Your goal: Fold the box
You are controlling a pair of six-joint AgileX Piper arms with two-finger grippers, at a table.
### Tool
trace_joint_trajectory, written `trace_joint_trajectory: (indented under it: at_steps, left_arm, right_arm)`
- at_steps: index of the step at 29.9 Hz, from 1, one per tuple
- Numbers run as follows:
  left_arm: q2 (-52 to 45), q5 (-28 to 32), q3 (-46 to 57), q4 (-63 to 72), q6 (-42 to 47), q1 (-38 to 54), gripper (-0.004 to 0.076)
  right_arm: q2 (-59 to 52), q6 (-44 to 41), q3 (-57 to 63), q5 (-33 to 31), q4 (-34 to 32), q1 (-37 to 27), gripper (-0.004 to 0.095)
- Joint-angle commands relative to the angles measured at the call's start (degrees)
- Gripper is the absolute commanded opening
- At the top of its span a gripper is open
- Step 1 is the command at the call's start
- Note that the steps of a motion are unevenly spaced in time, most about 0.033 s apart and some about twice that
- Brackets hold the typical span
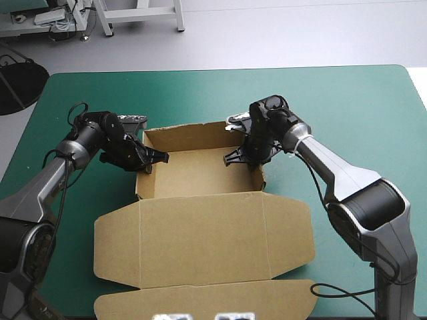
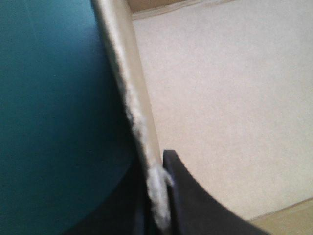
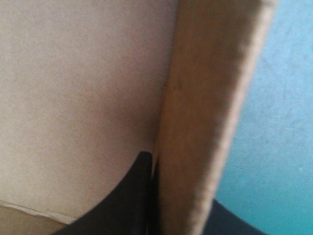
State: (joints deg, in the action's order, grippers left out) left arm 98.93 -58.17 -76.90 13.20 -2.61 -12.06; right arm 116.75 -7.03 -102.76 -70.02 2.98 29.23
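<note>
This looks like a robotics lab or test room. Two grey-and-black robot arms, the left arm (image 1: 40,190) and the right arm (image 1: 347,177), reach over a counter (image 1: 347,93) with a teal-green cover. The left tool (image 1: 160,159) and the right tool (image 1: 231,159) each pinch a wall of the brown box (image 1: 200,230) (hardly a household scene). Beyond the counter's far edge are a bare grey floor (image 1: 300,33) and the legs of a white metal frame (image 1: 178,19).

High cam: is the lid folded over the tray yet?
No: the lid lies flat on the teal-green cover, nearer than the open tray.
</note>
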Motion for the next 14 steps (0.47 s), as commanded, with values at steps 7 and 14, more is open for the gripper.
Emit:
trace_joint_trajectory:
  at_steps: [7,14]
  left_arm:
    - [-0.3,-2.3,-4.9,4.9,-1.8,-1.0,0.0269]
    - [-0.3,-1.0,-5.5,2.8,-1.7,-1.0,0.0482]
  right_arm:
    - [-1.8,-1.2,-1.6,-1.6,-5.9,0.9,0.0464]
    - [-1.8,-0.7,-1.6,-1.6,-10.4,0.9,0.0465]
